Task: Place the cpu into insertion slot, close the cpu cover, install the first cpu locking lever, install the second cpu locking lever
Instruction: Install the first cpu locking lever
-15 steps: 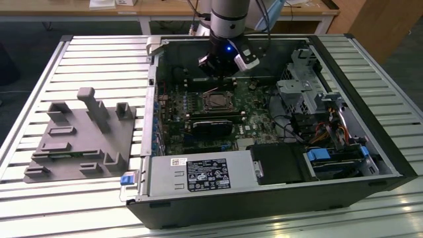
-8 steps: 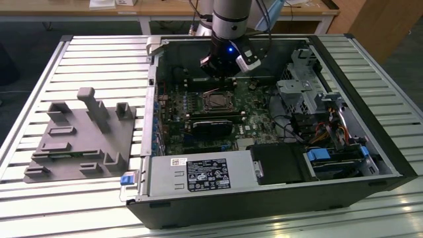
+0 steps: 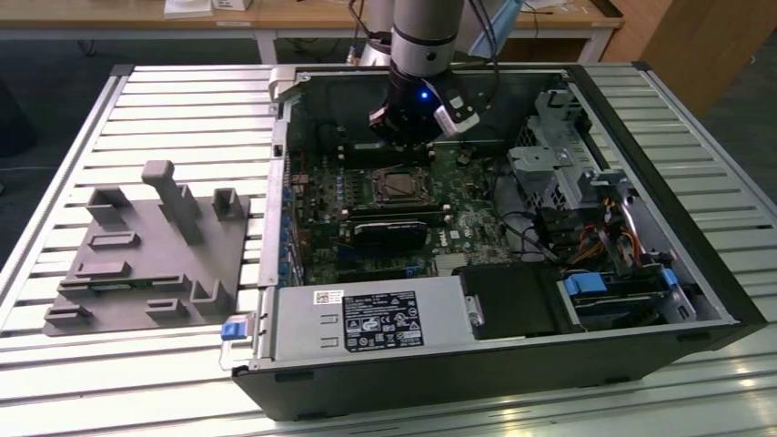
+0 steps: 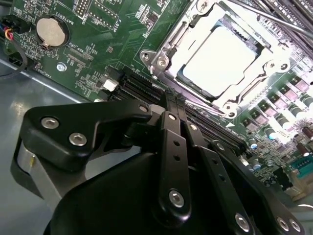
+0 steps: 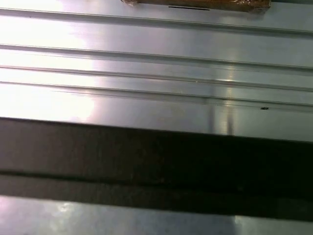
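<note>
Near the middle of the exterior view, the cpu (image 3: 395, 185) already sat in its socket (image 4: 244, 93) on the motherboard (image 4: 98, 29), the cpu cover (image 4: 171, 49) apparently lying flat over it, while the gripper (image 4: 172, 98), fingers pressed together and empty, hovered just beside; whether either locking lever was latched could not be told.

The exterior view looks steeply down from high above the bench (image 3: 182, 109) onto the open computer case (image 3: 486, 373). The second wrist view peers closely past the end effector (image 4: 171, 100) at the socket (image 4: 164, 58), which the exterior view shares. The first wrist view faces the bench slats at very close range.
</note>
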Tool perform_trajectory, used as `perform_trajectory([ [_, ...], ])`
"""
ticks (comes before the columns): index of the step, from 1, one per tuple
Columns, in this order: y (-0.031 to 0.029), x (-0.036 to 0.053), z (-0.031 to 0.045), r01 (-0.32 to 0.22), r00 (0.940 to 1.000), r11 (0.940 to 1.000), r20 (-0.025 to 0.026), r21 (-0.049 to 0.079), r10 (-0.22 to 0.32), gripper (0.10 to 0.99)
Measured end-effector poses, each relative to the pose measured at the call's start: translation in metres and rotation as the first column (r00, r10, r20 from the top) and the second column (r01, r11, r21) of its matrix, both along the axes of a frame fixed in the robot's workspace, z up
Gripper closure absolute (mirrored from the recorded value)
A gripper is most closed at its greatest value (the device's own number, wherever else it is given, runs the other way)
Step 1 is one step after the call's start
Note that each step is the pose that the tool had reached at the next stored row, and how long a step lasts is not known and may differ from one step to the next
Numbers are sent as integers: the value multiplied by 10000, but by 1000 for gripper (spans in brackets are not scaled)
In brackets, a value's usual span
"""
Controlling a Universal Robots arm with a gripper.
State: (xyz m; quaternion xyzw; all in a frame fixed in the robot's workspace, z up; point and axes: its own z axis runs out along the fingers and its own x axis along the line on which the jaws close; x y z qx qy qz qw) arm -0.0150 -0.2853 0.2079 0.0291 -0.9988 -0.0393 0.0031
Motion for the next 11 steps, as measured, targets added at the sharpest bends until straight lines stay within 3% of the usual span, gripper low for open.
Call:
perform_trajectory([
  [11, 0, 25, -65, 0, 10000, 9999, -9, -162, -1, 980],
])
